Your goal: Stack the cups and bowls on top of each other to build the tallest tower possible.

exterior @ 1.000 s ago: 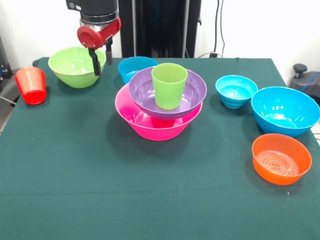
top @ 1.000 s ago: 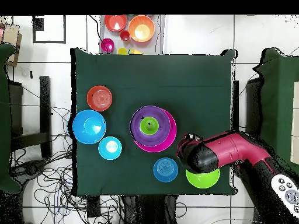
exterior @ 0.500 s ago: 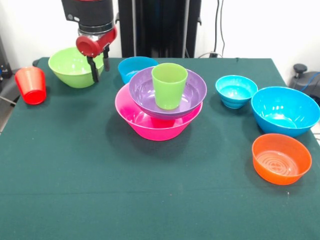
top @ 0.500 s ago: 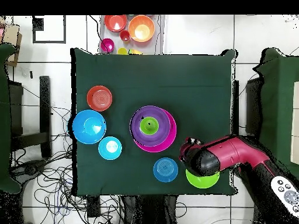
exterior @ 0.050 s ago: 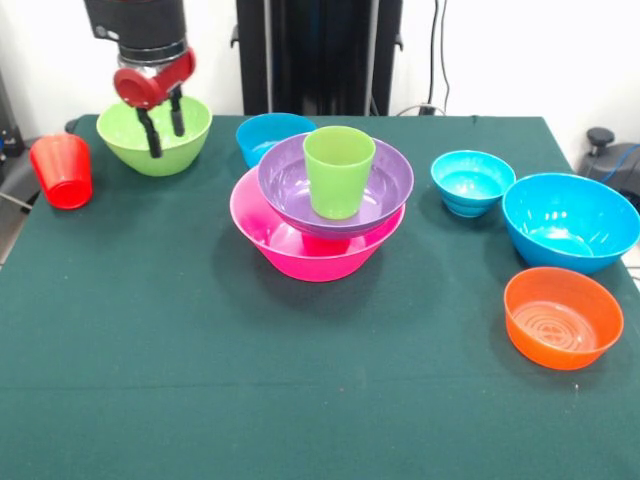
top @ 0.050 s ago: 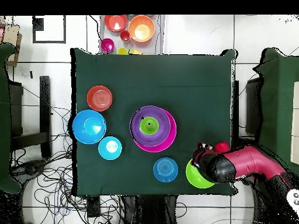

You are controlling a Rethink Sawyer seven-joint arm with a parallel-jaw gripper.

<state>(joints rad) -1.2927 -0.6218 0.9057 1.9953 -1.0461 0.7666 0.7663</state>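
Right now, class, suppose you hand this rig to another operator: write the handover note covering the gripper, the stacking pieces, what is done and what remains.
Gripper: open, empty, fingers hanging over the lime green bowl at the table's far corner.
Tower: hot pink bowl as base, red piece in it, purple bowl on top of that, lime green cup upright inside.
Loose: red-orange cup beside the green bowl, small cyan bowl behind the tower, second small cyan bowl, large blue bowl, orange bowl.
Done: four pieces stacked.
Left: add the loose pieces; the green bowl looks next.
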